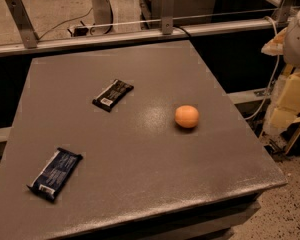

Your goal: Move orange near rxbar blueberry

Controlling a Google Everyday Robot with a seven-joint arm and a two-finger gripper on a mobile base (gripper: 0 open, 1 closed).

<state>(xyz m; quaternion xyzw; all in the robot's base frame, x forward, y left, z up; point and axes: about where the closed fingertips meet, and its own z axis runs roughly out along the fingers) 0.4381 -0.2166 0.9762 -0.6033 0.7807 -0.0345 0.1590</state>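
Observation:
The orange (186, 116) sits on the grey table (140, 149), right of its middle. The rxbar blueberry (55, 174), a flat bar in a dark navy wrapper with a small white label at its near end, lies near the table's front left corner, far to the left of the orange and nearer to me. My gripper (289, 109) hangs at the right edge of the view, beyond the table's right side and well to the right of the orange, touching nothing.
A black-wrapped bar (113, 95) lies left of the orange, toward the back of the table. A metal rail (140, 34) with upright brackets runs along the table's far edge. The floor drops away at the right and front edges.

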